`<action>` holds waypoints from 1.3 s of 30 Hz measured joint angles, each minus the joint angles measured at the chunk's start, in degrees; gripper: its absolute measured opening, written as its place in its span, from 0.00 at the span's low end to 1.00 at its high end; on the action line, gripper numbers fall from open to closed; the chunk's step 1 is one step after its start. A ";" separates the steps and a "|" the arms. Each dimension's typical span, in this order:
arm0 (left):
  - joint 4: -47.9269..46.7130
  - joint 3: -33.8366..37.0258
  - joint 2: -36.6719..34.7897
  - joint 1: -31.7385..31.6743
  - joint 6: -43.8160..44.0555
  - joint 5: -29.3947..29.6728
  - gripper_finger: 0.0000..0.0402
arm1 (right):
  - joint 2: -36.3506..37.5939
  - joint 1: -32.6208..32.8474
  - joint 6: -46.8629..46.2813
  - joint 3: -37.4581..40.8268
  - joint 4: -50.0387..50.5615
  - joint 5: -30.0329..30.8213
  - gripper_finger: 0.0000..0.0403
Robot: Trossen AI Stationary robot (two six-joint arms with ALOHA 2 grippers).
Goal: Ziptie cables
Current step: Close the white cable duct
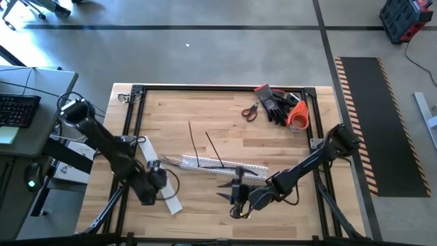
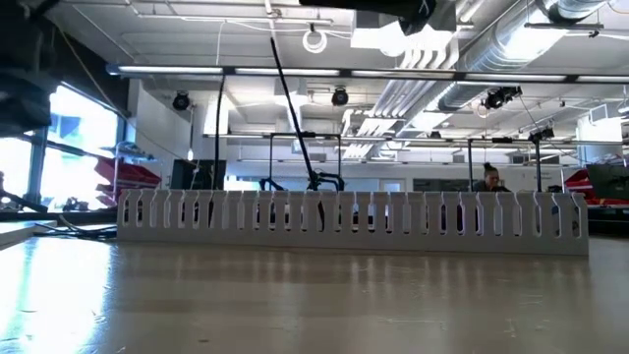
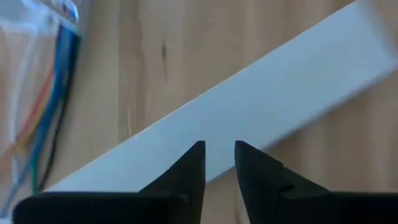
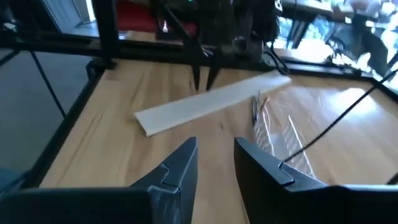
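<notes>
Both grippers are held near the front edge of the bench, and nothing is grasped by either.

The left gripper (image 3: 219, 163) is held just above the flat white strip (image 3: 249, 106), which is laid at a slant near the front-left corner; its fingers are parted by a narrow gap and nothing is seen between them. The right gripper (image 4: 216, 158) is held over bare wood by the front edge, its fingers also slightly apart and empty. The cables (image 1: 205, 149) are found at the bench's middle, partly laid in the white slotted channel (image 2: 354, 218), with two dark ends raised above it. Scissors (image 1: 250, 111) and black gloves (image 1: 276, 104) are kept at the back-right corner.
</notes>
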State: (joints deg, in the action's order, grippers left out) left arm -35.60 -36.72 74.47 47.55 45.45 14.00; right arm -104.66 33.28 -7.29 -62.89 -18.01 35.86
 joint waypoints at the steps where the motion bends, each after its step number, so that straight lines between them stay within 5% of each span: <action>1: 1.00 0.04 2.71 0.00 1.02 0.11 0.16 | -0.02 0.02 1.10 0.00 -0.74 -0.12 0.22; 7: 22.56 -0.40 15.78 -0.23 -0.24 2.81 0.11 | 0.00 2.19 7.04 0.00 -5.38 1.73 0.22; 14: 56.93 0.28 24.38 -7.60 -13.69 17.39 0.10 | 0.07 5.80 9.81 0.00 -6.82 10.25 0.22; 17: 75.10 -0.10 25.30 -12.57 -23.71 15.11 0.10 | 0.06 5.89 5.44 0.00 -6.03 10.12 0.22; 19: 78.75 -0.64 24.71 -14.70 -28.22 10.74 0.10 | 0.09 5.22 0.71 -0.02 -4.33 6.77 0.22; 23: 68.75 -2.58 18.59 -14.48 -29.12 7.82 0.10 | -2.13 2.23 -5.23 -0.02 -3.07 -0.19 0.24; 26: 50.67 -4.04 12.67 -11.25 -24.33 12.94 0.09 | -6.43 -0.72 -5.32 -0.02 -7.51 -3.75 0.30; 33: 18.44 -5.20 2.84 -1.96 -0.96 24.29 0.05 | -16.66 -8.17 -7.12 -0.02 -15.72 -10.75 0.47; 39: 2.20 -5.18 3.50 0.76 16.29 28.63 0.02 | -19.05 -12.30 -14.77 -0.04 -8.54 -15.32 0.42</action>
State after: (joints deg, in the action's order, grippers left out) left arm -33.41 -41.90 77.96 48.31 61.74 42.63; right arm -123.71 20.98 -22.07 -62.94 -26.55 20.54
